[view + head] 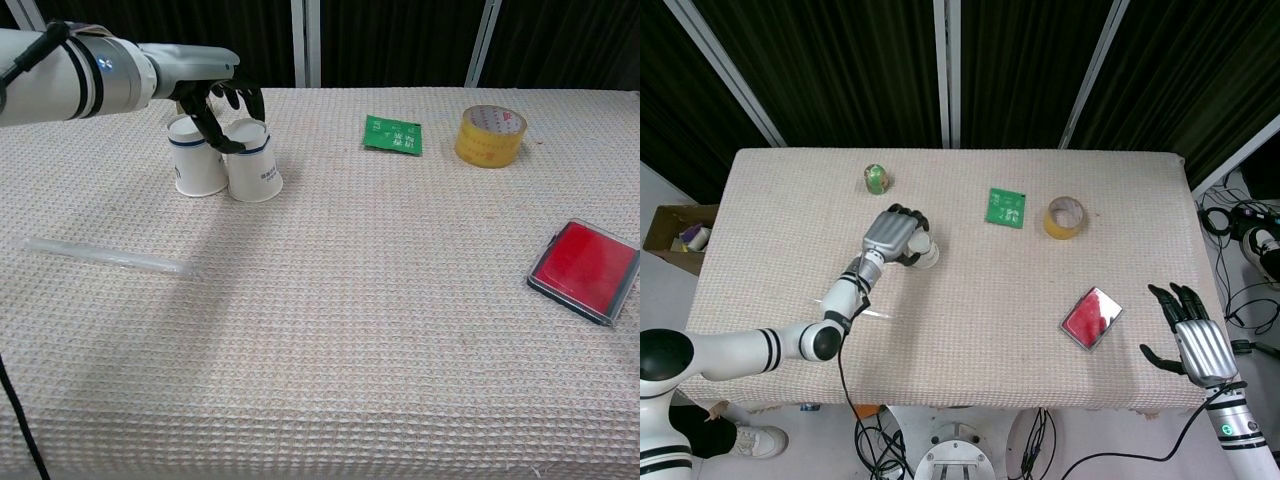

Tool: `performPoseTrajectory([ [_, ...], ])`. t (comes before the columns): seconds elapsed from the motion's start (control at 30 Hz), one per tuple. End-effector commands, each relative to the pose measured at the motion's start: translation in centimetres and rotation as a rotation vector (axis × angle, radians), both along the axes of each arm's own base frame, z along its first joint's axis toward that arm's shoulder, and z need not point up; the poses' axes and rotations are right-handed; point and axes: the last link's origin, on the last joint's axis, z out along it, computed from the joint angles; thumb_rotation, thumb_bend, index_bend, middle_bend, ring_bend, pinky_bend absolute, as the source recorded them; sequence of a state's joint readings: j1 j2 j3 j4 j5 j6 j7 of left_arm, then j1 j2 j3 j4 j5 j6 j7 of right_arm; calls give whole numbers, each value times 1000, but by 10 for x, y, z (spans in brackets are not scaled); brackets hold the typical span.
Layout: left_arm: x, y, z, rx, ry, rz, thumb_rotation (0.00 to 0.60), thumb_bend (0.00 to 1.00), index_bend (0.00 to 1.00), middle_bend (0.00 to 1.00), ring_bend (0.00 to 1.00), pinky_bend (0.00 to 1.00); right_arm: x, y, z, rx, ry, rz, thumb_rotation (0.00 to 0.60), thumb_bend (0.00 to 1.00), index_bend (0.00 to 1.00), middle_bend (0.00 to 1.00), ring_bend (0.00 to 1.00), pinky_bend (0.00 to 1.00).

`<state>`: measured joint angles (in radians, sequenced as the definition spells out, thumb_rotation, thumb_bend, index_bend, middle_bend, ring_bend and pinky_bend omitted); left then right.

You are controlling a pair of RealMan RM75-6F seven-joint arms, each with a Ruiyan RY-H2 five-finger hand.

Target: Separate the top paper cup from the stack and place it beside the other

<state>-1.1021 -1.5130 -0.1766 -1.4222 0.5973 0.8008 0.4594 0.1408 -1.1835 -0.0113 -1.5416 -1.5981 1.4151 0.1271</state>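
Observation:
Two white paper cups with dark bands stand upside down side by side at the back left of the table. In the chest view the one on the left (198, 160) stands free, touching the one on the right (254, 172). My left hand (218, 103) comes over them from above, and its dark fingers (247, 100) wrap the upturned base of the right cup, which rests on the cloth. In the head view this hand (893, 235) covers most of both cups, and only part of the right cup shows. My right hand (1193, 341) hovers past the table's front right corner, holding nothing, its fingers apart.
A clear thin tube (105, 257) lies in front of the cups. A green packet (393, 134) and a yellow tape roll (490, 135) lie at the back, with a red flat box (584, 269) at the right. A small green jar (876, 178) stands behind the cups.

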Motion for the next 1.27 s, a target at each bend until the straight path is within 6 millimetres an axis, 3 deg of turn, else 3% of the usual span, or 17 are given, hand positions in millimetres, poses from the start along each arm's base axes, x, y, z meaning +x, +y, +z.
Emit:
performPoseTrajectory([
  [0.03, 0, -1, 0, 12, -5, 11, 600, 214, 234, 205, 169, 124, 0, 0, 0, 0, 1, 0, 600, 175, 70, 155, 0, 0],
  [0.2, 3, -5, 11, 51, -58, -1, 600, 160, 156, 195, 166, 124, 0, -1, 1, 2, 3, 0, 600, 175, 70, 155, 0, 0],
  [0.33, -4, -14, 38, 120, -99, -32, 600, 158, 154, 194, 166, 124, 1, -2, 5, -3, 4, 0, 600, 175, 70, 155, 0, 0],
  [0.43, -28, -27, 70, 211, -90, -41, 600, 158, 158, 194, 166, 124, 1, -3, 12, -11, 14, 2, 600, 175, 70, 155, 0, 0],
  [0.6, -88, -53, 121, 360, -63, 42, 600, 159, 173, 195, 167, 124, 0, -5, 20, 2, 19, -9, 600, 176, 70, 155, 0, 1],
  [0.73, -140, -85, 156, 480, -30, 97, 600, 159, 190, 197, 167, 124, 1, -5, 22, 6, 20, -7, 600, 176, 72, 155, 0, 3],
  [0.83, -168, -114, 172, 538, -7, 97, 600, 142, 195, 197, 166, 124, 2, -6, 26, -2, 26, -5, 600, 177, 75, 155, 0, 7],
  [1.07, -209, -188, 184, 590, 27, 91, 600, 126, 196, 191, 167, 124, 7, -5, 35, -39, 38, -1, 600, 176, 75, 155, 0, 6],
  [1.27, -226, -241, 185, 603, 50, 131, 600, 126, 199, 190, 167, 124, 10, -2, 33, -37, 45, -1, 600, 176, 75, 155, 0, 6],
])
